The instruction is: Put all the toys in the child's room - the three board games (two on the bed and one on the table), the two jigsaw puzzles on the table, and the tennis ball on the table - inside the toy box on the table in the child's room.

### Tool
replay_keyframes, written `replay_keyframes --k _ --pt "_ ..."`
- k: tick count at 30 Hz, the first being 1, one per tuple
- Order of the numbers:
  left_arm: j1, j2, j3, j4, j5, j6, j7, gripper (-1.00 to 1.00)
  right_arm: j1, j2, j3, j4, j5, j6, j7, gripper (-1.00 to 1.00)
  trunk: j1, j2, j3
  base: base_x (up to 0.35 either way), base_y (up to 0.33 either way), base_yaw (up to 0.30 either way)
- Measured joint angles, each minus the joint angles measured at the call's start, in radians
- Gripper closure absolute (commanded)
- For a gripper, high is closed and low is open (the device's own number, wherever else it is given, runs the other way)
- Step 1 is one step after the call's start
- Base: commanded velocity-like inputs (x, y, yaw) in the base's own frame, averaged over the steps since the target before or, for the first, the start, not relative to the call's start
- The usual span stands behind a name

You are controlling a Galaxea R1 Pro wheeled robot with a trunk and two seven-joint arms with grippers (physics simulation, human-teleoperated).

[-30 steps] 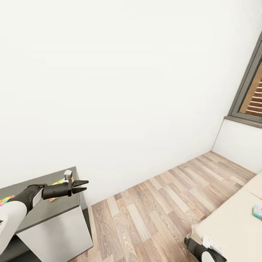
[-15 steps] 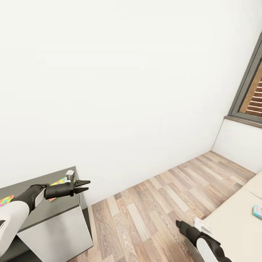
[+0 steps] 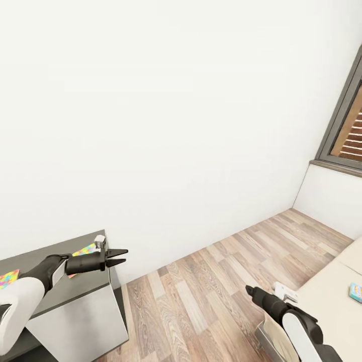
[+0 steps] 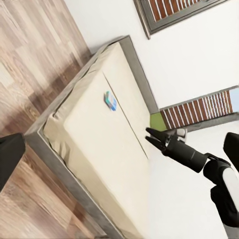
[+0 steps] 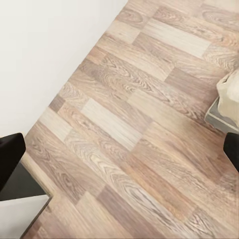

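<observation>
Right tool [image 3: 250, 290] risen since before, both tools empty, spread, two jigsaw puzzles [image 3: 83, 252], one teal game [image 3: 356, 292].

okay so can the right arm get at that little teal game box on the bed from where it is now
Probably, with a further reach. The right gripper hangs empty and open over the floor near the bed corner. The teal game box lies alone on the mattress farther along, nothing between them, though it sits at the picture's edge.

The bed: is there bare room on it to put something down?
Mostly yes. The bed has one small teal board game near the middle seam; the cream mattress around it toward the frame lies bare. The right gripper hovers off its corner.
</observation>
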State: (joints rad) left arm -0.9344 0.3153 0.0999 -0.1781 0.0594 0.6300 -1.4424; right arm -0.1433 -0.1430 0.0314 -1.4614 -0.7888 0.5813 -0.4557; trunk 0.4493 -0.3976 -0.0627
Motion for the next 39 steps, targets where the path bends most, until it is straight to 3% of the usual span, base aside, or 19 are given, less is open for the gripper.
replay_keyframes --k 9,22,39 --pt "0.000 -0.019 0.000 -0.024 0.003 -0.026 0.000 -1.00 -0.003 -0.002 -0.006 -0.012 -0.003 0.009 0.003 -1.00 0.000 0.000 0.000 0.000 0.000 0.000" --pt "0.001 -0.013 -0.008 -0.042 0.001 -0.051 -0.097 -1.00 -0.004 -0.002 -0.006 -0.028 -0.007 0.014 0.004 -1.00 0.000 0.000 -0.011 0.000 0.000 -0.112" --pt "0.001 0.002 -0.008 -0.042 0.002 -0.053 -0.105 -1.00 -0.004 -0.002 -0.006 -0.030 -0.006 0.012 0.004 -1.00 0.000 0.000 -0.032 0.000 0.000 -0.194"
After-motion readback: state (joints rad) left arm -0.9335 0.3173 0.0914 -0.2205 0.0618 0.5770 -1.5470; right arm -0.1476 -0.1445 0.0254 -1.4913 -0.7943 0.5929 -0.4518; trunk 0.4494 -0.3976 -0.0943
